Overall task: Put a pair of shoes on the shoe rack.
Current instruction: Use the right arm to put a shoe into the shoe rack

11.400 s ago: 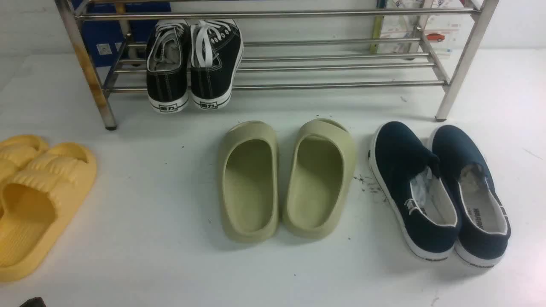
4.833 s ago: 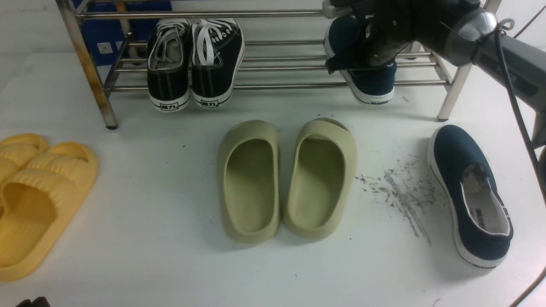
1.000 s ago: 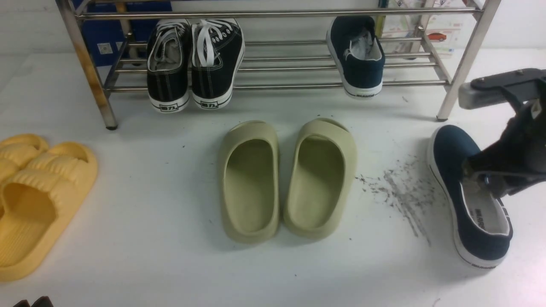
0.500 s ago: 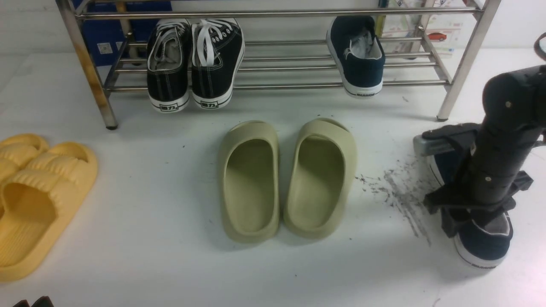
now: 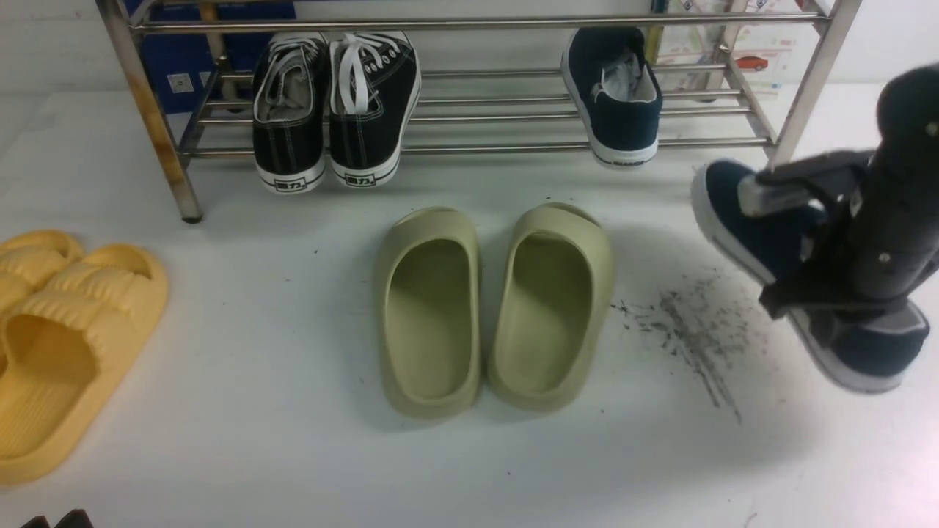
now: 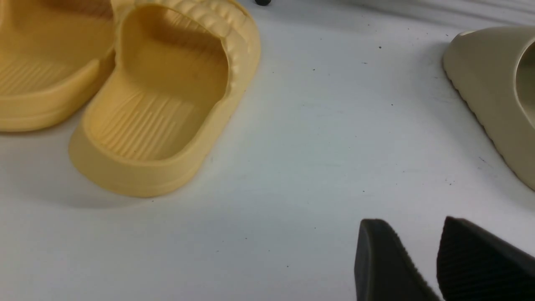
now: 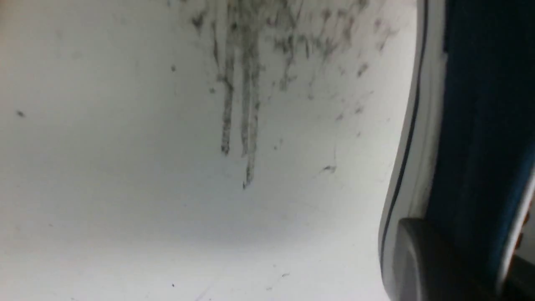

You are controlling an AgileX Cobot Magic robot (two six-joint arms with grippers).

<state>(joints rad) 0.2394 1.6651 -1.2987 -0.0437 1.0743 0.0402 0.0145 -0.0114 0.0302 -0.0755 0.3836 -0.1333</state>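
Note:
One navy slip-on shoe [image 5: 615,95] rests on the lower bars of the metal shoe rack [image 5: 499,149], toward its right end, heel outward. The other navy shoe [image 5: 741,220] hangs above the table at the right, toe tilted up toward the rack's right leg. My right gripper [image 5: 825,293] is shut on that shoe's side wall. In the right wrist view one finger [image 7: 422,259] presses the white sole and navy canvas [image 7: 476,125] from outside. My left gripper [image 6: 411,225] hovers low over bare table, open with nothing between its fingers.
Black laced sneakers [image 5: 334,110] fill the rack's left part. Olive slides [image 5: 491,308] lie mid-table, yellow slides [image 5: 66,330] at the far left and near my left gripper [image 6: 159,100]. Dark scuff marks [image 5: 697,330] streak the table left of the lifted shoe.
My right gripper came down over the second navy shoe, shut on it and lifted it off the table, toe now raised toward the rack. The left gripper has stayed in place.

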